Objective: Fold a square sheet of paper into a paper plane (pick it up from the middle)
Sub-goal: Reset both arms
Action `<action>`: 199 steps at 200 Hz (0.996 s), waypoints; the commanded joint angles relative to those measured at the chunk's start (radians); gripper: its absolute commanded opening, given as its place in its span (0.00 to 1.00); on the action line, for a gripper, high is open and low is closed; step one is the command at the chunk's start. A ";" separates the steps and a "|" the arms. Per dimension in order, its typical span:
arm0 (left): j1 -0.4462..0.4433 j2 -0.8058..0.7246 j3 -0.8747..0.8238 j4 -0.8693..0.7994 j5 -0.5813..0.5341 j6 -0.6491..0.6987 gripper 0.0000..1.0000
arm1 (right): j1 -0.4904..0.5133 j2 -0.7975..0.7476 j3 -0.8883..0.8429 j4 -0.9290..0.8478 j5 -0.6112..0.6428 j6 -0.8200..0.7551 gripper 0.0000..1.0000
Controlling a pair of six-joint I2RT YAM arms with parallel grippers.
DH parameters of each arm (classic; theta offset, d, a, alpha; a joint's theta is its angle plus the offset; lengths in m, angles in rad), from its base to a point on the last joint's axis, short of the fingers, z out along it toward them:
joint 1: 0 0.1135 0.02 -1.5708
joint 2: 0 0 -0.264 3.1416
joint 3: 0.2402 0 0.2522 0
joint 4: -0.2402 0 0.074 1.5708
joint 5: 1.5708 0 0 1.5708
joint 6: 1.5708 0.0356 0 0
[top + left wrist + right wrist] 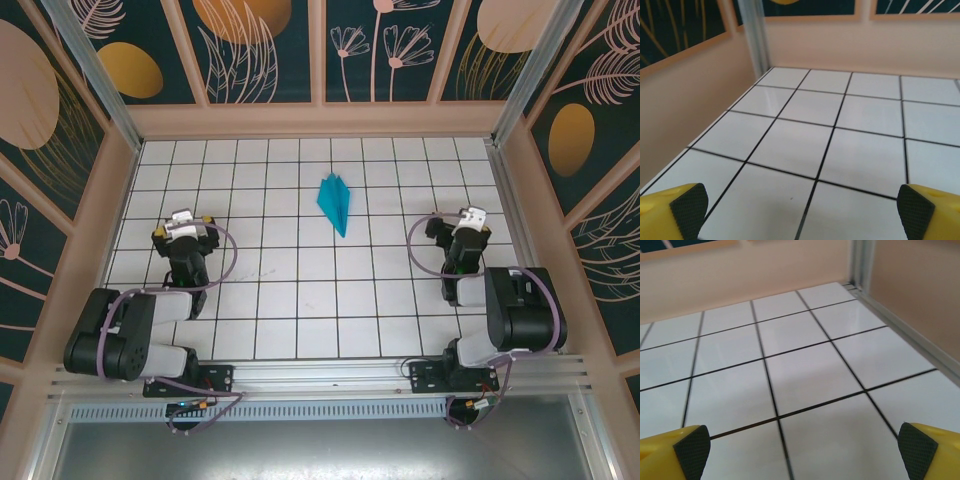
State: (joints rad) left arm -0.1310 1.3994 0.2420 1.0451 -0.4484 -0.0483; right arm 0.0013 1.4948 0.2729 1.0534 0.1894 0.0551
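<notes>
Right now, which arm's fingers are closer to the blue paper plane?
The right fingers, by a little: the paper plane lies slightly right of the middle of the table, so the left fingers sit farther off.

paper plane (336, 203): teal | table (300, 300): white, black grid | fingers (655, 204): yellow

No legible text, labels, brand marks or numbers in any view. Wall panels (262, 55) across the top of the frame carry only leaf and flower drawings and large round shapes. The tiled floor (300, 300) has plain black grid lines. A small electronics board (190, 406) at the lower left of the top view, under the left arm's base, is too small to read.
</notes>
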 commanded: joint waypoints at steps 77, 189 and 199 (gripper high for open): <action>0.091 0.124 -0.022 0.265 0.147 -0.057 0.99 | -0.015 0.047 -0.047 0.206 -0.158 -0.046 0.99; 0.091 0.129 -0.020 0.269 0.152 -0.050 0.99 | -0.026 0.047 -0.040 0.194 -0.169 -0.039 0.99; 0.091 0.130 -0.019 0.267 0.155 -0.050 0.99 | -0.026 0.047 -0.040 0.194 -0.170 -0.039 0.99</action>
State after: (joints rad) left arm -0.0456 1.5192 0.2058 1.2827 -0.2958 -0.0830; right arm -0.0143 1.5326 0.2260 1.2053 0.0494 0.0238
